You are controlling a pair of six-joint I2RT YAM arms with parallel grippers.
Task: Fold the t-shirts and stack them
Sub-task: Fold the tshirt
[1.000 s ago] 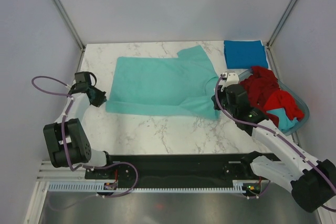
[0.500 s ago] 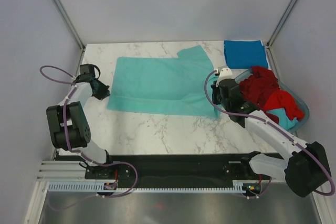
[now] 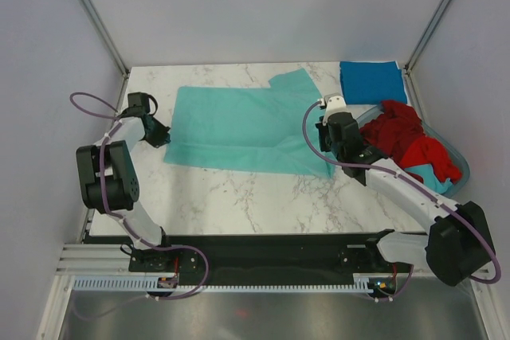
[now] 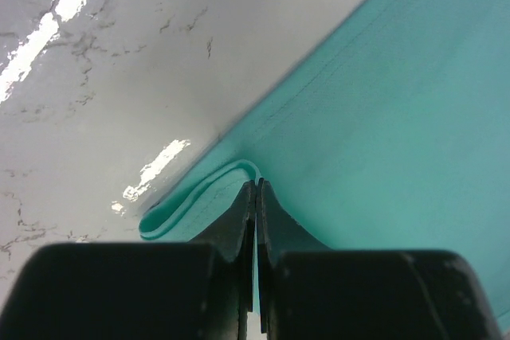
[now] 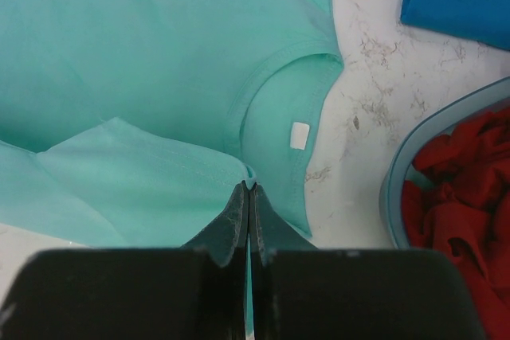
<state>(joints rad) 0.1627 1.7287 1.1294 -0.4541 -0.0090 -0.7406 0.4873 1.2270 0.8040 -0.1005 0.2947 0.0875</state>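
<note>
2 hands pinch the teal t-shirt (image 3: 239, 129), spread on the tabletop (image 3: 239, 197): the left hand (image 4: 255, 187) clamps its folded hem edge, the right hand (image 5: 249, 187) a fold beside the collar (image 5: 263, 79). A folded blue t-shirt (image 3: 372, 81) lies far right, behind the basket (image 5: 392, 181) of red t-shirts (image 3: 402, 133).

Bright, even light — glare on the marble (image 4: 72, 5); nearest edges perhaps blurred.

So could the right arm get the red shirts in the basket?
Probably yes: the red shirts lie uncovered in the basket beside it, but its end effector is shut on the teal shirt.
</note>
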